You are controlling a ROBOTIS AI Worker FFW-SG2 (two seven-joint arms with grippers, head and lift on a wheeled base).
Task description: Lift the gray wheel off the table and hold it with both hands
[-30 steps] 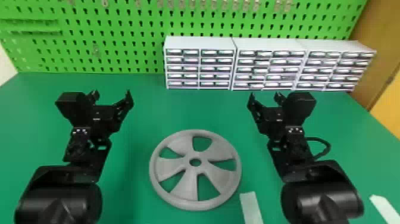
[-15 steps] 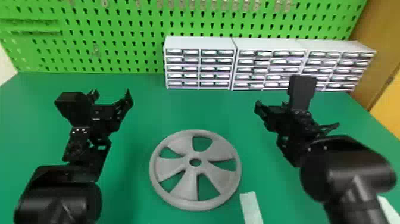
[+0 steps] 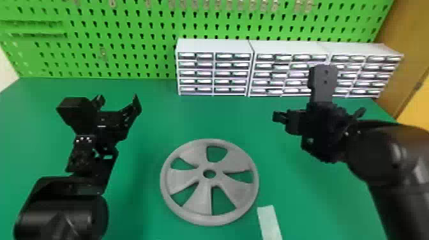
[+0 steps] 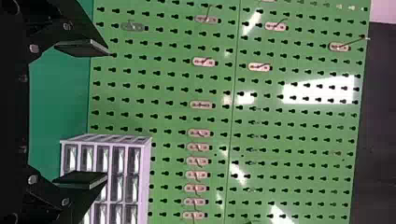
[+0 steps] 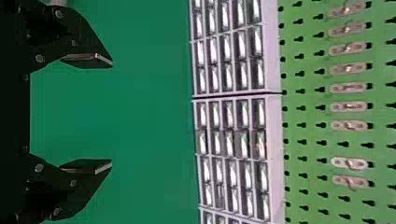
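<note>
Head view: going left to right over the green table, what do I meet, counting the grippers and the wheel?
Left gripper → gray wheel → right gripper.

We've got a plain gray wheel (image 3: 220, 178), deep green table (image 3: 153, 118), brighter green pegboard (image 3: 134, 41) with rows of dark keyhole slots. Drawer cabinets (image 3: 215, 46): whitish, gridded fronts. Strip (image 3: 269, 223): off-white. Left gripper (image 3: 118, 102), right gripper (image 3: 282, 117): black.
</note>
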